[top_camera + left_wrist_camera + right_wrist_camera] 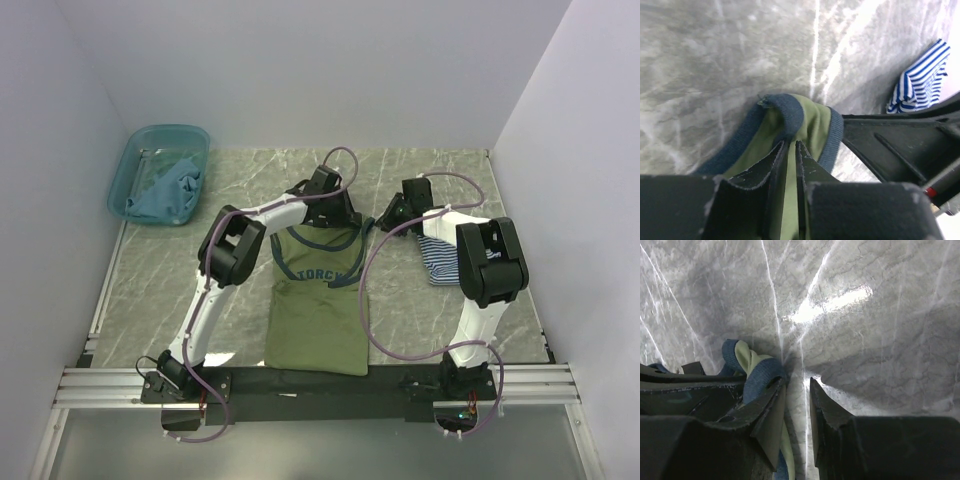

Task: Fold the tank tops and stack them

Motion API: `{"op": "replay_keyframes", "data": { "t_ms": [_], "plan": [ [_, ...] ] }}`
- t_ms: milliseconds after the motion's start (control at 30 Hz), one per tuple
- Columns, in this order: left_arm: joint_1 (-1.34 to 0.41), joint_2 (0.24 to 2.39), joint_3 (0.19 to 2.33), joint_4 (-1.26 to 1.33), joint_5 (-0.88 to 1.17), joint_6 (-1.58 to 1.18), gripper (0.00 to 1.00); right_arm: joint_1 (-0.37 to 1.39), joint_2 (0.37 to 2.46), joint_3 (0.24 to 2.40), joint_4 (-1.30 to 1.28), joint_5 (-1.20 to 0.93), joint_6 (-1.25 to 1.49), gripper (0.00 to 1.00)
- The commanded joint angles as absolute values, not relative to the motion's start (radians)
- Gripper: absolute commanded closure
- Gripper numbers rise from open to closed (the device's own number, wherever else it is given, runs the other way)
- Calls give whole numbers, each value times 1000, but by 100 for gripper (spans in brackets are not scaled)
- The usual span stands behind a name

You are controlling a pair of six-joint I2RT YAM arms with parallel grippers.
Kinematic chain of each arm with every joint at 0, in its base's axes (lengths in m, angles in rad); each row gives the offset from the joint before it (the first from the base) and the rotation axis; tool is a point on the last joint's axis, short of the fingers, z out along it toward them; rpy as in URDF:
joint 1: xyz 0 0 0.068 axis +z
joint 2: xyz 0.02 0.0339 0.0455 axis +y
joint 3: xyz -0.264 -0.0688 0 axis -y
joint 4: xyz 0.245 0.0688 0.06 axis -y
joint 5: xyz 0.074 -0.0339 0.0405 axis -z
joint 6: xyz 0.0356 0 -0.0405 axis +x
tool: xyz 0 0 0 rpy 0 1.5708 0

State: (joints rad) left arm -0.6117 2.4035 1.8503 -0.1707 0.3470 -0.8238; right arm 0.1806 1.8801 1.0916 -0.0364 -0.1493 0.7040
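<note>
Folding looks to be the step in hand, and I judge it goes well only if both shoulder straps rise together. The soft olive green tank top with dark trim (315, 320) lies flat at the centre of the grey marbled table (160, 290). Its hem points to 6 o'clock, the navy chest lettering sits above that, and the straps point to 12 o'clock. There the left gripper (790, 145) is pinched on 1 navy-edged strap, with olive cloth bunched between its fingers. The right gripper (797, 382) stands apart, the same strap just beside 1 finger and bare table in the gap. It probably needs to shift onto the other strap and close before any lift, or the fold will skew. At 3 o'clock the navy-and-white striped tank top (437, 258) lies folded small, partly under the right arm. Far off at 10 o'clock the plain teal-blue tank top (168, 190) sits crumpled in a translucent teal plastic basin (122, 180).
</note>
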Motion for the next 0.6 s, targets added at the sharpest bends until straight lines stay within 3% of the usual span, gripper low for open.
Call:
{"op": "replay_keyframes", "data": {
  "t_ms": [0,567],
  "plan": [
    [-598,2414,1894,-186,308,-805,83,184,1881,1081,24,-153,687,67],
    [-572,2447,1930,-196,364,-799,84,222,1970,1184,14,-141,658,64]
  ]
}}
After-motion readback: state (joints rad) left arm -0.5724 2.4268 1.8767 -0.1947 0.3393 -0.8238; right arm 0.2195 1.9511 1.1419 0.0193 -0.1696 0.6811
